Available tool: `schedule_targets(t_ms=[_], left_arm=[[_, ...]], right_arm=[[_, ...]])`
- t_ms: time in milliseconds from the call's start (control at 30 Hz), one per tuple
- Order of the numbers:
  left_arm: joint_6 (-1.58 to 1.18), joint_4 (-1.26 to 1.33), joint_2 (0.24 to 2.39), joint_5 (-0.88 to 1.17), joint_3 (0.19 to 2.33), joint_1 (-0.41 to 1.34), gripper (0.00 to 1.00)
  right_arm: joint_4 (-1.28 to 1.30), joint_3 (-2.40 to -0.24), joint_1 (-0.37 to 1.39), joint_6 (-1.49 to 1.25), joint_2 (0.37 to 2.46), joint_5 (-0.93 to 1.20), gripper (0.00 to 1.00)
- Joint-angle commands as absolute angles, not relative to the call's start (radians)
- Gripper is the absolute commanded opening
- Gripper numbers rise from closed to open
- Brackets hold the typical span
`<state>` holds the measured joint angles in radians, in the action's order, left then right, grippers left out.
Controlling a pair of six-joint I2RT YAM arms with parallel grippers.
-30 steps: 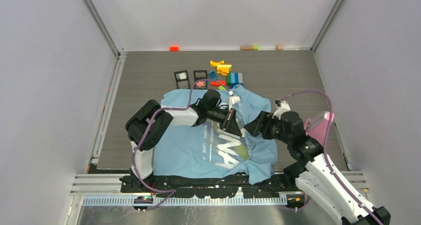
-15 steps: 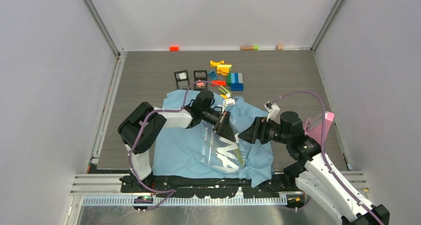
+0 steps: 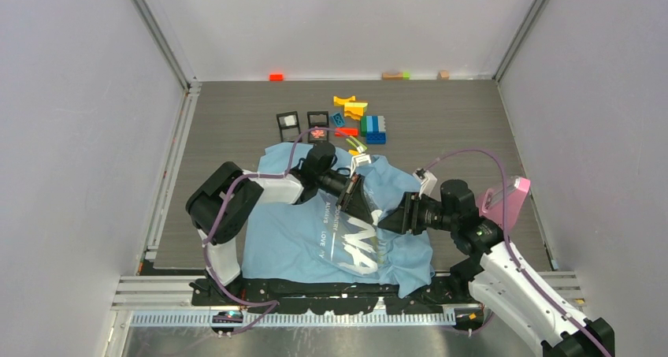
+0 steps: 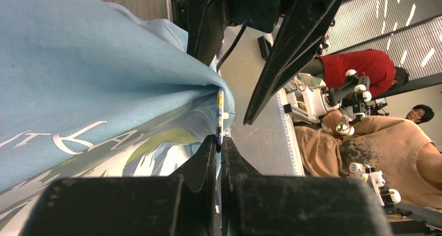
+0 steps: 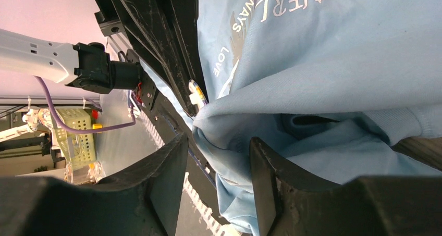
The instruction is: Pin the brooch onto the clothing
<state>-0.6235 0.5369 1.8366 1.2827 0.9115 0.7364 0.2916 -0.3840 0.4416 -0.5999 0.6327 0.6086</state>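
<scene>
The clothing [image 3: 303, 231], a light blue T-shirt with white lettering, lies rumpled at the near middle of the table. My left gripper [image 3: 372, 213] [image 4: 219, 140] is shut on the brooch, at a raised fold of the clothing [image 4: 104, 74]. My right gripper [image 3: 385, 220] [image 5: 218, 140] faces it, jaws apart around the same fold of clothing [image 5: 312, 64], with cloth against one finger [image 5: 260, 168]. The brooch [image 3: 317, 134], tiny and white and yellow, is at my left gripper's tips.
Coloured toy blocks [image 3: 364, 117] and two small black frames [image 3: 288, 121] lie behind the shirt. A pink object [image 3: 505, 200] sits at the right edge by the right arm. Small blocks [image 3: 276, 76] rest against the back wall. Grey walls close in both sides.
The left gripper has moved up, and slightly leftward and nearer. The right gripper has moved left up to the shirt fold, and its jaws have narrowed around the cloth.
</scene>
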Motion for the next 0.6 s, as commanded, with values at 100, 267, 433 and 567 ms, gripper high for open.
schedule_targets(t_ms=[100,267,433,567], left_arm=[[-0.647,0.623,1.823,1.332,0.91,0.735,0.0],[-0.644,0.626,1.824,1.336,0.908,0.735,0.0],[-0.641,0.625,1.824,1.339,0.907,0.735,0.0],[-0.636,0.626,1.821,1.343,0.904,0.735,0.0]], right_arm=[[0.225,-0.389,0.446,-0.612,0.638,0.612,0.49],[0.185,-0.397,0.446,-0.621,0.677,0.617,0.44],[0.142,-0.401,0.446,-0.641,0.7,0.62,0.39],[0.138,-0.402,0.446,-0.653,0.712,0.611,0.32]])
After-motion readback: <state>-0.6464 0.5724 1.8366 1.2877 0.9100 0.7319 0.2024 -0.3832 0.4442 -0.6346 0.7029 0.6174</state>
